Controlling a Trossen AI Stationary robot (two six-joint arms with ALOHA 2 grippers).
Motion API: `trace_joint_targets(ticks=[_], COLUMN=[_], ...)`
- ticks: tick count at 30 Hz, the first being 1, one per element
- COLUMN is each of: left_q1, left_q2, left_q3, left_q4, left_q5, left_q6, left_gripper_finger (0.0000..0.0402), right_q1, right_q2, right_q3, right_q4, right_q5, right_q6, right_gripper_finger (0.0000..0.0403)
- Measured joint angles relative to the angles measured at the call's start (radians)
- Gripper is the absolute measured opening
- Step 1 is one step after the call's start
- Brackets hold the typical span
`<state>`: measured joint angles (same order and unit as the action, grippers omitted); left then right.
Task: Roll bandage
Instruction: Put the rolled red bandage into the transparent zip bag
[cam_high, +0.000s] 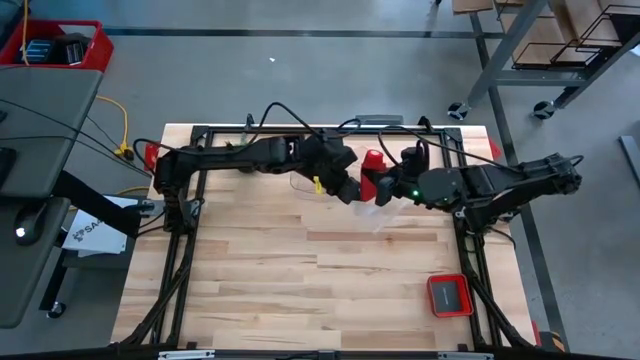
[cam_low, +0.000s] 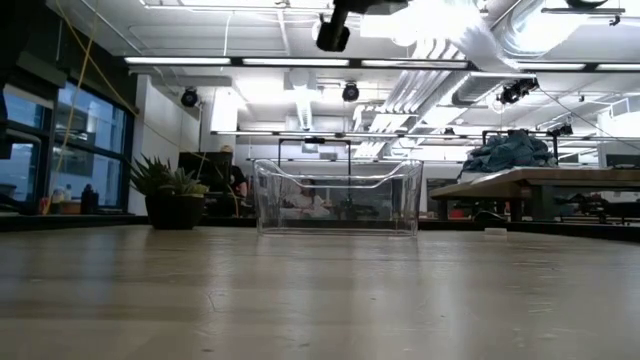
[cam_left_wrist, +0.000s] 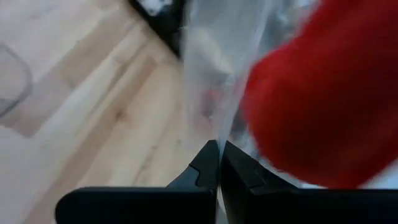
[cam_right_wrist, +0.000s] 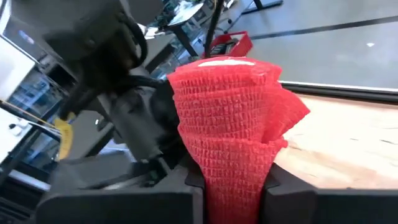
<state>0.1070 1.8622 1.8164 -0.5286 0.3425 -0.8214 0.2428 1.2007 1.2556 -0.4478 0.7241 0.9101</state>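
— Where do we find the bandage (cam_right_wrist: 230, 130)?

— Up off the table (cam_high: 300, 280), at the middle of its far half, where our two arms meet. In the right wrist view it stands between the right gripper (cam_right_wrist: 231, 186) fingers as a bright red, loosely wound roll, wider at the top and narrowing down into the clamp — the fingers are clenched on its lower end.

— And the left gripper (cam_left_wrist: 219, 163)?

— Just beside it. Its fingers are pressed together on a fold of clear plastic bag (cam_left_wrist: 217, 56), and the red fabric fills the picture close past them. From above we see the bag (cam_high: 375, 213) hanging below the two grippers.

— Anything else on the table?

— A small red tray (cam_high: 450, 295) near the right front corner, well apart from the grippers.
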Motion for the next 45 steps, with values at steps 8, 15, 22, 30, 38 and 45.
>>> trace_joint_targets(ticks=[8,15,22,30,38,45], left_q1=[-0.001,0.026,0.057,0.072,0.081,0.114], left_q2=[-0.013,-0.033,-0.045,-0.045,-0.045,-0.045], left_q3=[0.0,0.0,0.0,0.0,0.0,0.0], left_q4=[0.015,0.029,0.092,0.207,0.32,0.341], left_q5=[0.093,0.09,0.094,0.144,0.243,0.25], left_q6=[-0.023,-0.042,-0.076,-0.165,-0.271,-0.275], left_gripper_finger=[0.0,0.0,0.0,0.0,0.0,0.0], right_q1=[-0.007,-0.007,-0.006,-0.003,0.002,0.001], right_q2=[-0.003,-0.013,-0.017,-0.019,-0.019,-0.019], right_q3=[0.0,0.0,0.0,0.0,0.0,0.0], right_q4=[-0.011,-0.079,-0.106,-0.078,-0.022,0.033], right_q5=[0.0,0.002,0.008,0.105,0.139,0.109], right_q6=[-0.065,-0.081,-0.133,-0.173,-0.287,-0.383], right_gripper_finger=[0.0035,0.0035,0.0035,0.0035,0.0035,0.0089])
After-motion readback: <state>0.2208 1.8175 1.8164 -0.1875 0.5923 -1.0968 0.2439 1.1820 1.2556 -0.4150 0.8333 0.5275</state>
